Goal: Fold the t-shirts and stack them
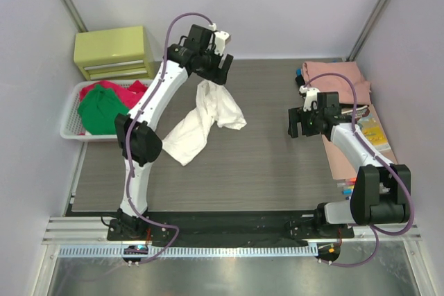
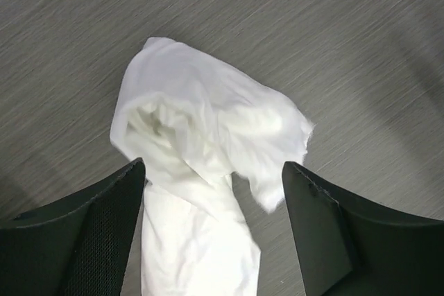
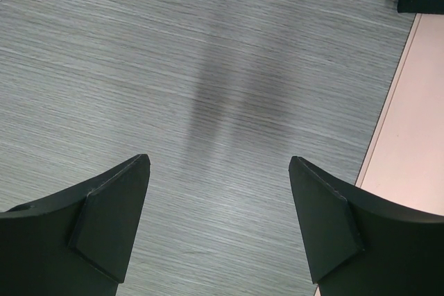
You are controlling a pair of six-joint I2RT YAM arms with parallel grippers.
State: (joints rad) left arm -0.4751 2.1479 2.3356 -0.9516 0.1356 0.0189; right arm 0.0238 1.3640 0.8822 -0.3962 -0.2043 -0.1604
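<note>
- My right gripper [image 3: 218, 164] hung over the bare right part of the grey table [image 1: 277, 164], jaws set wide apart with nothing between them.
- A folded salmon-pink t-shirt [image 1: 333, 72] lay in the far right corner, and a flat salmon-pink board lay along the right edge, just beside that gripper. A thin book [image 1: 372, 129] rested on it.
- The white t-shirt [image 1: 208, 119] lay crumpled left of centre, one end trailing toward the near left.
- A white basket [image 1: 68, 123] at the left edge held a green t-shirt [image 1: 100, 109] and a red t-shirt [image 1: 135, 90].
- My left gripper [image 2: 215, 171] stood above the far end of the white t-shirt, jaws wide apart. The cloth bunched below and between the fingers, clamped by neither.
- A yellow-green drawer cabinet [image 1: 114, 50] stood in the far left corner.
</note>
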